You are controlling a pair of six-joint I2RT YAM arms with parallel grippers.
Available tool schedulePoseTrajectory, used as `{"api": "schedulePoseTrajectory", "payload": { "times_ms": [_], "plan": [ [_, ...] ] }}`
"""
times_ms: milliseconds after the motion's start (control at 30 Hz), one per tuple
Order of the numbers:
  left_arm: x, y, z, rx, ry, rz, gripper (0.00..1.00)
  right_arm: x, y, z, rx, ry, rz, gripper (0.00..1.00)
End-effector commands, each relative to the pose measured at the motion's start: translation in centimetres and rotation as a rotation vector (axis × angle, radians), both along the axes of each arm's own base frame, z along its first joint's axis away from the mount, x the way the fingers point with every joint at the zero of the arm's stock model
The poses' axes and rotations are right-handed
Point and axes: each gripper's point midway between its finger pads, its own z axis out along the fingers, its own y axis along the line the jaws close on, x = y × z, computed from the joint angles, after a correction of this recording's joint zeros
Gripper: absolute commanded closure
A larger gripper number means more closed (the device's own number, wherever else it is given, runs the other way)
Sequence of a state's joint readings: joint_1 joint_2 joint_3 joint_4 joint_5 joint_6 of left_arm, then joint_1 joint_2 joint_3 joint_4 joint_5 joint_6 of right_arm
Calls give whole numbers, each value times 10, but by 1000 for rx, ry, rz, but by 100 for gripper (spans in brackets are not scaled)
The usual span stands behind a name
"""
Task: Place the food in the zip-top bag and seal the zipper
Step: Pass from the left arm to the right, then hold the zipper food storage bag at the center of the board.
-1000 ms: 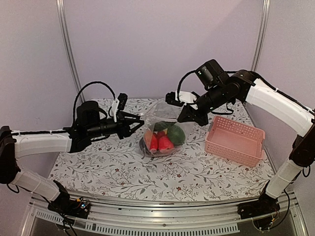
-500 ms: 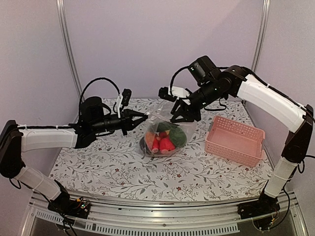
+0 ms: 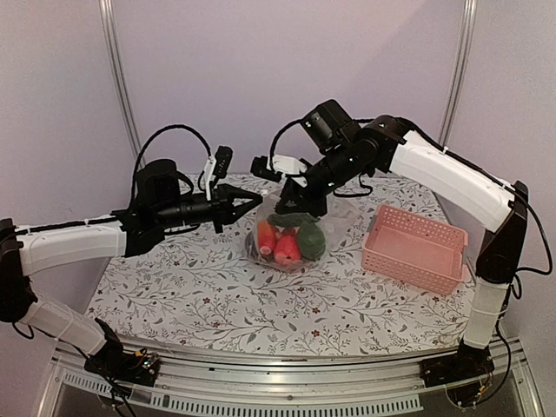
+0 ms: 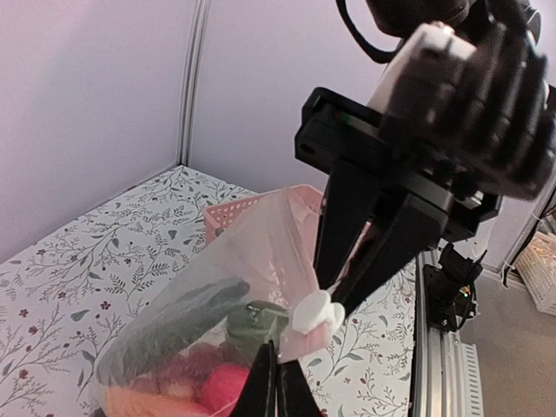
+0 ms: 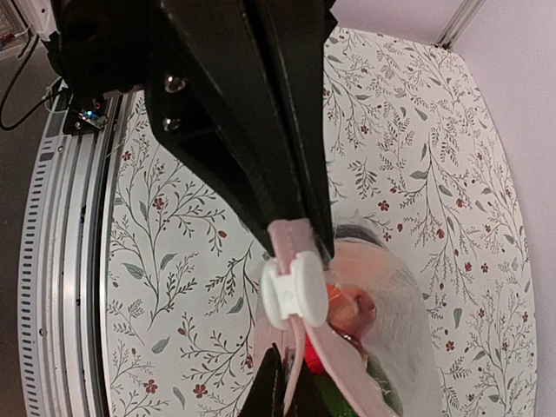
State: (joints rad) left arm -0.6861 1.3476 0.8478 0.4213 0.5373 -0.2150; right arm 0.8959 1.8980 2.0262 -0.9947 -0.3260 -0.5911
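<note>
Top view: sealing is under way. The food (image 3: 287,248) is sitting inside the zip-top bag (image 3: 271,213), which both hands are holding by its mouth over the mid-counter (image 3: 200,295), near a pink basket (image 3: 415,250). The left hand (image 3: 257,201) is reaching in level and the right hand (image 3: 294,198) is angling down.

Left wrist view: the left hand is pinching shut on the zipper (image 4: 294,340) end.

Right wrist view: the right hand is clamping the strip beside its white slider (image 5: 294,294). Next, probably, comes dragging that slider along.
</note>
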Motion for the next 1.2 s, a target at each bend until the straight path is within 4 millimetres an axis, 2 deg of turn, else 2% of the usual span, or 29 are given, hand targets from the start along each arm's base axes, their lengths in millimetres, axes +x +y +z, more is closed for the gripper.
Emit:
{"api": "schedulePoseTrajectory", "payload": {
  "times_ms": [0, 67, 100, 167, 367, 700, 867, 1000, 1067, 1167],
  "plan": [
    [-5, 3, 13, 22, -32, 20, 92, 6, 10, 19, 59, -23, -12, 100],
    [-3, 6, 11, 27, -30, 46, 75, 2, 12, 28, 88, -26, 8, 100],
    [-2, 7, 9, 28, -33, 55, 72, -1, 11, 33, 99, -27, 19, 100],
    [-2, 8, 8, 25, -37, 60, 70, -5, 9, 35, 102, -36, 40, 100],
    [0, 2, 9, 15, -45, 41, 74, -8, 6, 31, 91, -28, 51, 100],
    [-5, -6, 6, 25, -49, -23, 95, -4, 7, 30, 87, -40, 38, 100],
    [-8, -6, 9, 20, -57, -38, 100, -2, 6, 23, 67, -35, 32, 92],
    [-6, -4, 9, 31, -60, -18, 100, -3, 0, 36, 72, -85, 36, 78],
    [-6, -3, 10, 34, -61, -16, 100, -4, -6, 56, 108, -137, 33, 73],
    [-7, -2, 12, 33, -62, -15, 100, -7, -10, 78, 151, -184, 39, 71]
  ]
}}
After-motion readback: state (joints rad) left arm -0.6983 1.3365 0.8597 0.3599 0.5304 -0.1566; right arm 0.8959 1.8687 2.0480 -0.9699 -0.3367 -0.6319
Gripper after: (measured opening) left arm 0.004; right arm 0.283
